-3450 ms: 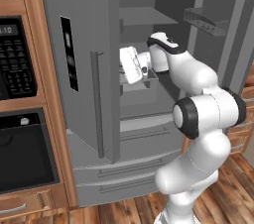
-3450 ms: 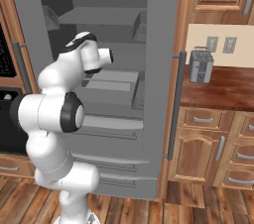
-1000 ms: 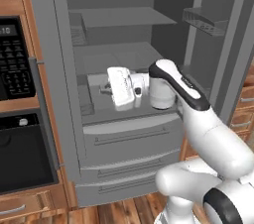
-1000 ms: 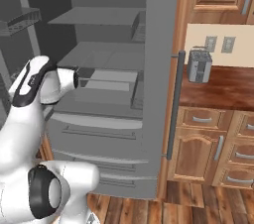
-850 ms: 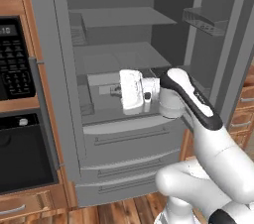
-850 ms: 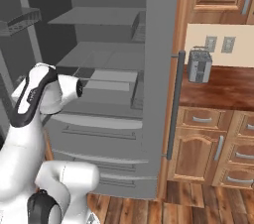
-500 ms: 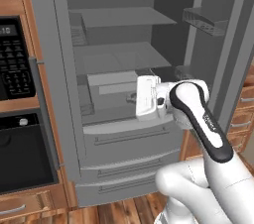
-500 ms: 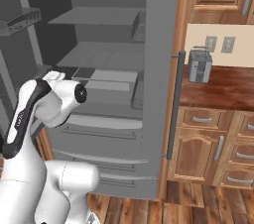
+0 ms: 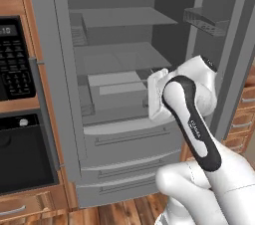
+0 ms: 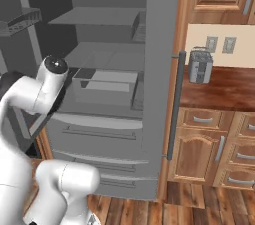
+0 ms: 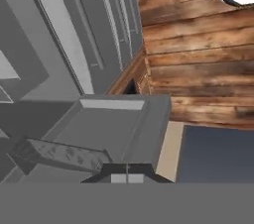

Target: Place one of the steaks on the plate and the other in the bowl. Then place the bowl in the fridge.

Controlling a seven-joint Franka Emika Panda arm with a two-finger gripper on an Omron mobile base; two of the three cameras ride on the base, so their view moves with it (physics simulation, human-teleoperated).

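Jaws clenched, nothing held between them. Gripper (image 11: 127, 167) seen low in hand view, pointed sideways at fridge's open left door. Fridge doors open, grey shelves and lower drawers exposed. Toaster (image 10: 199, 66) seen on bench (image 10: 224, 89) right of fridge.

An open grey fridge (image 9: 114, 119) stands between wooden cabinets. Inside it, an upper grey shelf (image 9: 124, 16) is bare. Below, a wider middle shelf (image 9: 119, 57) sits above a grey bin (image 9: 117, 89) that rests on the lowest ledge. Three closed drawers (image 9: 129, 142) form the fridge's bottom part. To the right of the fridge, a dark wooden countertop (image 10: 224, 87) carries a small grey toaster (image 10: 200, 65) near the wall. A brown plank floor (image 10: 199, 206) runs beneath everything.
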